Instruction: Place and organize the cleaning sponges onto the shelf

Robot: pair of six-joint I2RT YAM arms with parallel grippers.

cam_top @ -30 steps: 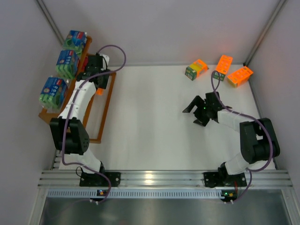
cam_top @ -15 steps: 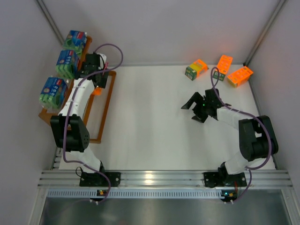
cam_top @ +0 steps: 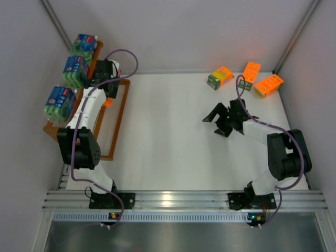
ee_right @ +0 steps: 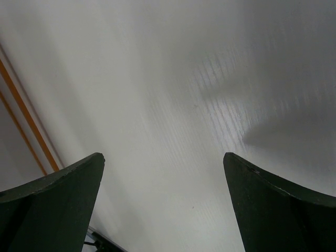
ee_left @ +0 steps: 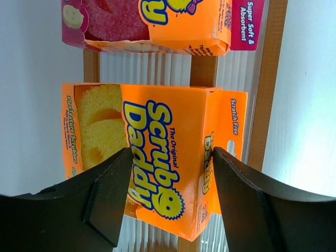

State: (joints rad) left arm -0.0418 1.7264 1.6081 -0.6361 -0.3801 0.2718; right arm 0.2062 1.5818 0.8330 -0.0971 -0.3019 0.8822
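Three blue-green sponge packs stand in a row on the top tier of the orange shelf at the far left. My left gripper is over a lower tier, holding an orange sponge pack. In the left wrist view that pack is between my left gripper's fingers, next to a pink-and-orange pack. Three orange packs lie at the far right of the table. My right gripper is open and empty above bare table.
The shelf's wooden rail runs beside the held pack. Grey walls close in the left, back and right sides. The aluminium rail with both arm bases runs along the near edge.
My left gripper has moved a little toward the far end of the shelf, carrying the orange pack with it. My right gripper has shifted slightly away.
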